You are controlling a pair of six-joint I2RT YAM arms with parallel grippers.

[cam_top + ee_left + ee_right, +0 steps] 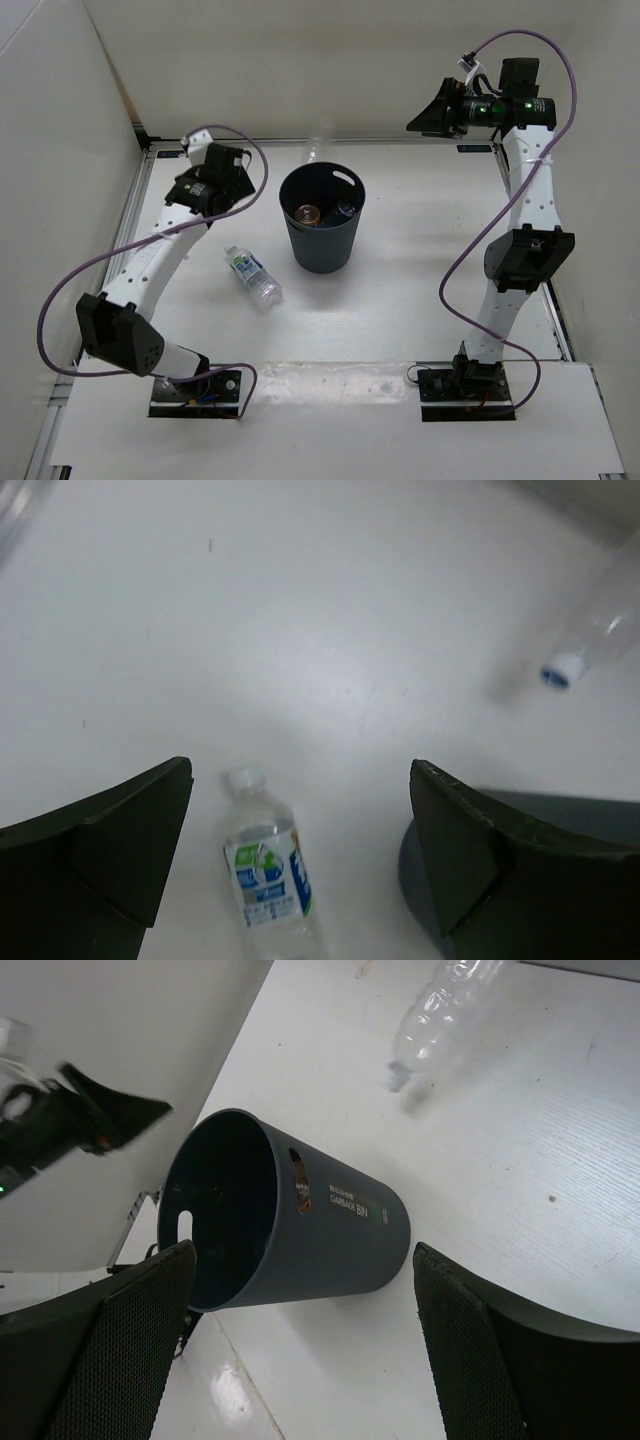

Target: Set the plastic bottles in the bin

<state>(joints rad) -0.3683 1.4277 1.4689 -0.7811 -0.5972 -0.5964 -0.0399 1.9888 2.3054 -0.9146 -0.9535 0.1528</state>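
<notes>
The dark blue-grey bin [322, 250] stands upright mid-table. Inside it lie the orange bottle [306, 213] and a bottle with a blue label [345, 210]. The bottle with the white-and-green label [252, 275] lies on the table left of the bin; in the left wrist view this bottle [268, 875] lies below and between my open fingers. The plain clear bottle [318, 145] lies behind the bin near the back wall and also shows in both wrist views [600, 620] [445, 1005]. My left gripper [222, 190] is open and empty above the table left of the bin. My right gripper [425, 118] is open and empty, raised high at the back right, looking at the bin [330, 1230].
White walls close the table on the left, back and right. The bin's wall [425, 880] shows just beside my left gripper's right finger. The orange bottle shows through the bin's handle slot [299, 1182].
</notes>
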